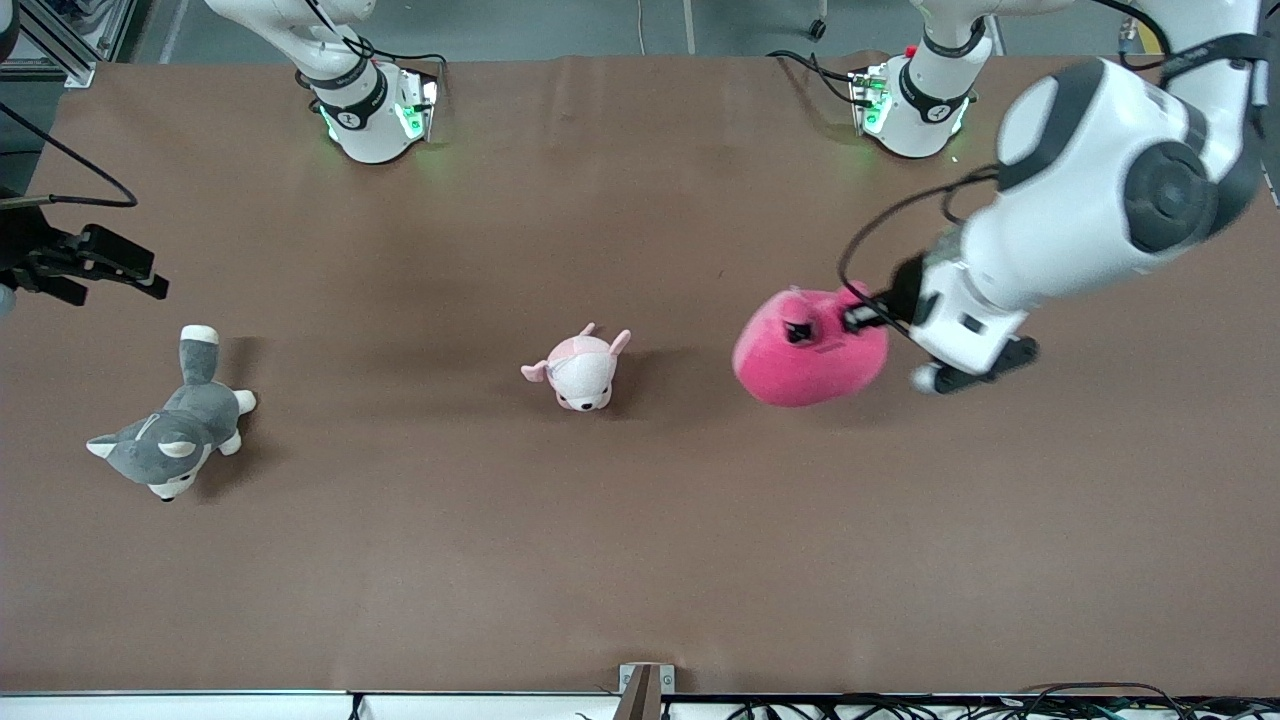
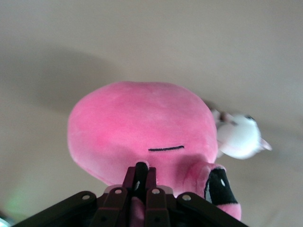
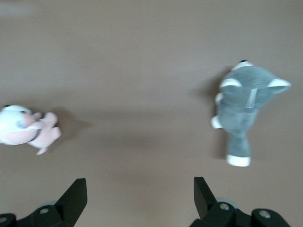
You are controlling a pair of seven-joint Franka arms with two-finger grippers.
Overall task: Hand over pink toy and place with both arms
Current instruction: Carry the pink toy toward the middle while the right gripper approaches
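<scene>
The pink toy [image 1: 805, 355] is a hot-pink rounded plush with a small dark face patch, toward the left arm's end of the table. My left gripper [image 1: 860, 318] is shut on a fold of it. In the left wrist view the toy [image 2: 142, 123] fills the middle, and the left gripper [image 2: 142, 166] pinches pink fabric between its closed fingers. My right gripper [image 1: 130, 272] waits over the right arm's end of the table, apart from the toy. In the right wrist view the right gripper [image 3: 139, 187] is open and empty over bare table.
A small pale pink-and-white plush animal [image 1: 580, 370] stands mid-table beside the pink toy, and also shows in both wrist views [image 2: 239, 137] [image 3: 23, 127]. A grey-and-white husky plush [image 1: 170, 430] [image 3: 246, 104] lies near my right gripper. The brown table [image 1: 640, 560] is bare nearer the front camera.
</scene>
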